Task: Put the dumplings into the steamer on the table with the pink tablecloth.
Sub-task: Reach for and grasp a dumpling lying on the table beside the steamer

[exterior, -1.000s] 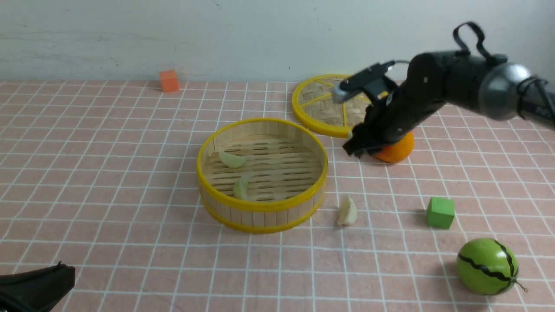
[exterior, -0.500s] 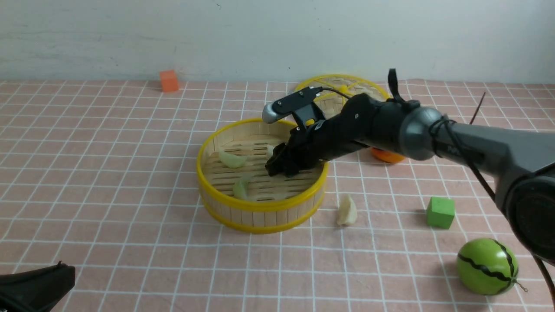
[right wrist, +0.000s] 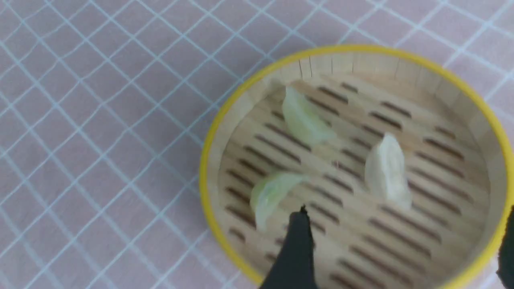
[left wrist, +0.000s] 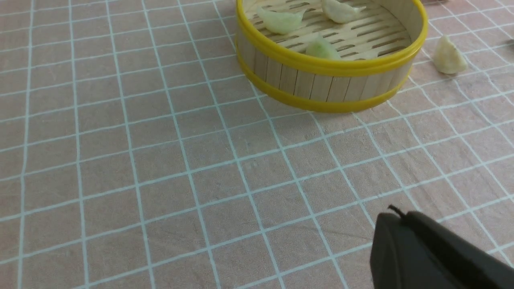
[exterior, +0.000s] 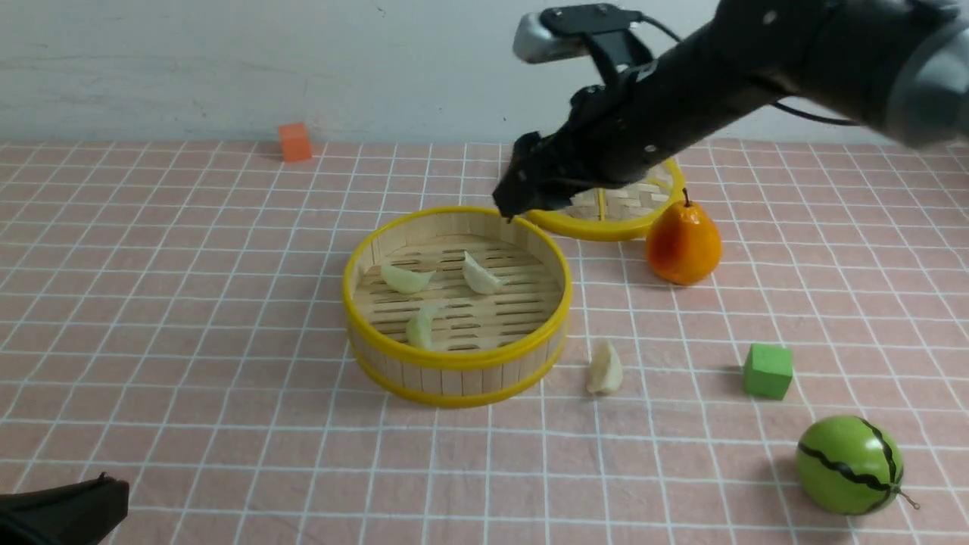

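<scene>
1. So the right gripper (exterior: 518,185) is up in the air, released, fingers spread and nothing in them.
2. Steamer (exterior: 458,378)'s below it, with two green dumplings (exterior: 406,279) (exterior: 421,328) and one white dumpling (exterior: 480,275) inside.
3. Other white dumpling (exterior: 605,369) is on the pink tablecloth (exterior: 250,424), to that gripper's right and nearer the robot.
4. Left gripper (exterior: 64,509)'s clenched, well apart from the steamer.

Tabletop robot workspace, plain wall (exterior: 227,68), gridded pink cloth (exterior: 227,454)

Bare pink cloth (exterior: 174,318) spreads left of the steamer (exterior: 458,382); the woven lid (exterior: 621,219) crowds behind.
</scene>
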You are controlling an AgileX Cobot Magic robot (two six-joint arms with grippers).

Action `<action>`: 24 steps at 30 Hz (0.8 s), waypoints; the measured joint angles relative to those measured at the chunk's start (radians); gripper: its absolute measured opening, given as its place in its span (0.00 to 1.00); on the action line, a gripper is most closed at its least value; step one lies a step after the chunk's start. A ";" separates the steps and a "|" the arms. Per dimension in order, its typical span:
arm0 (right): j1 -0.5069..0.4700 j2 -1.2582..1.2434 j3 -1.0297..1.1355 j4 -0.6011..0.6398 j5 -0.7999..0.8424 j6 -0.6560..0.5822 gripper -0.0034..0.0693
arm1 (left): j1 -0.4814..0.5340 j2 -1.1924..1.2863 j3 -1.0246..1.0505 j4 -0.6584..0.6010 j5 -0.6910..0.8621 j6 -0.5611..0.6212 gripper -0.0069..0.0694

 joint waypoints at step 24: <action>-0.010 0.224 0.206 -0.275 -0.135 0.408 0.45 | 0.000 0.000 0.000 -0.016 0.004 -0.002 0.11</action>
